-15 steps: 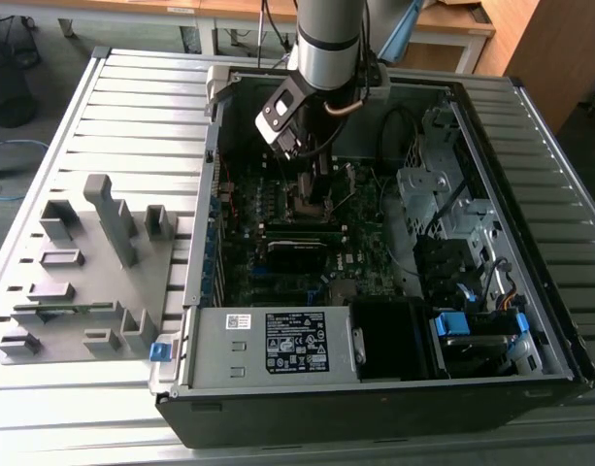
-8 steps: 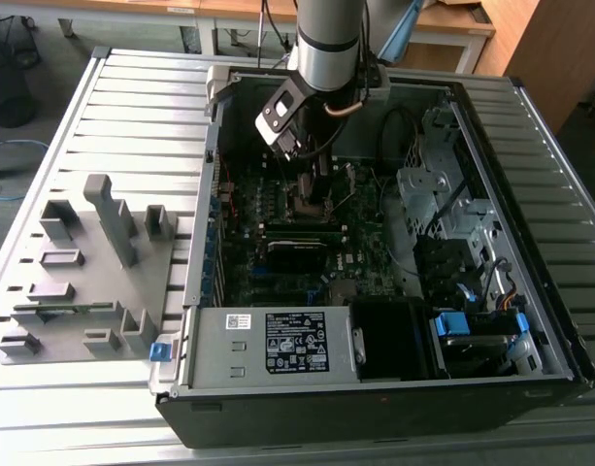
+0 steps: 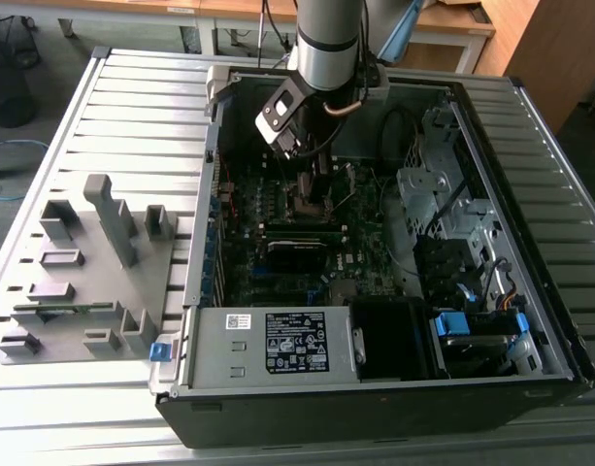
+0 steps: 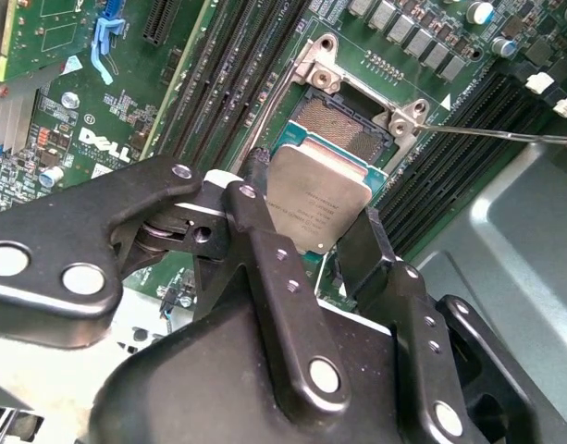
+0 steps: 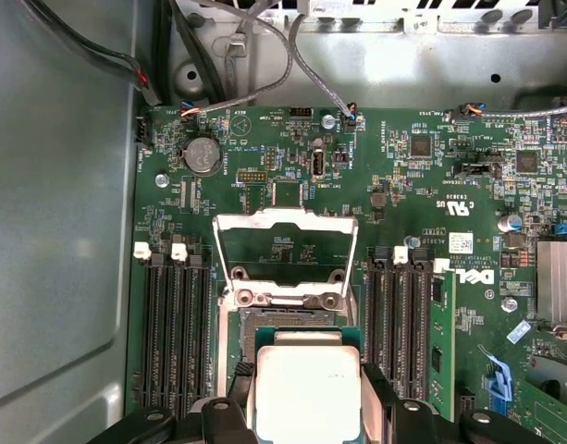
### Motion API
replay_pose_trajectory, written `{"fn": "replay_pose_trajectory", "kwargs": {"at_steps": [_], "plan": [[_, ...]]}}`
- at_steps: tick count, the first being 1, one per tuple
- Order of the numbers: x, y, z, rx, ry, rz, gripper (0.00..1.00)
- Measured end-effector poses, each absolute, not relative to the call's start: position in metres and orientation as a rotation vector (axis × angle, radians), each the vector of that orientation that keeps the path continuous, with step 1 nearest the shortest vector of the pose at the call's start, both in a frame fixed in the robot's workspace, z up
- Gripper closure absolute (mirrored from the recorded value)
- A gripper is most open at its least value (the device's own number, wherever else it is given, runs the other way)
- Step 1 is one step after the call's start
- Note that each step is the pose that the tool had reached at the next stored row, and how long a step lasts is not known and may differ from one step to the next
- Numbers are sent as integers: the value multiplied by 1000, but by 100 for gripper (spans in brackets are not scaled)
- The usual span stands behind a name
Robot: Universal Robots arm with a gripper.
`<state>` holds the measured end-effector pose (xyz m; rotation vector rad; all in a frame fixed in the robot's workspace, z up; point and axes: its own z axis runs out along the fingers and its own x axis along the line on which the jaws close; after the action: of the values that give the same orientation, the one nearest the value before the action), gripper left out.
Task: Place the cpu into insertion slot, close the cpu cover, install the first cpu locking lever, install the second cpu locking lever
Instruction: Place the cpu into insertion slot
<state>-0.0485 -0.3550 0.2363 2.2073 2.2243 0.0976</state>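
Holding the cpu (image 5: 306, 393) just above its open socket (image 4: 343, 129), inside the computer case (image 3: 375, 413).
The end effector (image 4: 313, 211) is pinching the chip by two opposite edges, metal top facing up, and it is hovering close over the socket, apparently not yet seated. It is likely handling as light, thin and stiff, with a fragile underside over delicate socket contacts, so the bare edges are looking like the safest hold. Farther on, the cpu cover (image 5: 285, 216) is standing swung open over the green motherboard (image 5: 431, 185).

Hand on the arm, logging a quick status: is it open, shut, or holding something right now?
Hand: shut on the small flat square silver-grey cpu, by the open socket.
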Motion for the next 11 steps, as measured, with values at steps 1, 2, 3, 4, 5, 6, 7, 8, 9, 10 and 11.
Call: {"fn": "replay_pose_trajectory", "kwargs": {"at_steps": [1, 2, 3, 4, 5, 6, 7, 8, 9, 10, 11], "plan": [[-49, -355, 236, 2207, 2224, 98, 46], [-49, -355, 236, 2207, 2224, 98, 46], [-49, -355, 236, 2207, 2224, 98, 46], [-49, -355, 235, 2207, 2224, 98, 46], [-49, -355, 235, 2207, 2224, 98, 46], [-49, -355, 235, 2207, 2224, 97, 46], [-49, -355, 235, 2207, 2224, 98, 46], [-49, -354, 234, 2208, 2224, 98, 46], [-49, -354, 234, 2208, 2224, 98, 46], [-48, -354, 234, 2207, 2224, 98, 46], [-48, -354, 234, 2207, 2225, 98, 46]]}}
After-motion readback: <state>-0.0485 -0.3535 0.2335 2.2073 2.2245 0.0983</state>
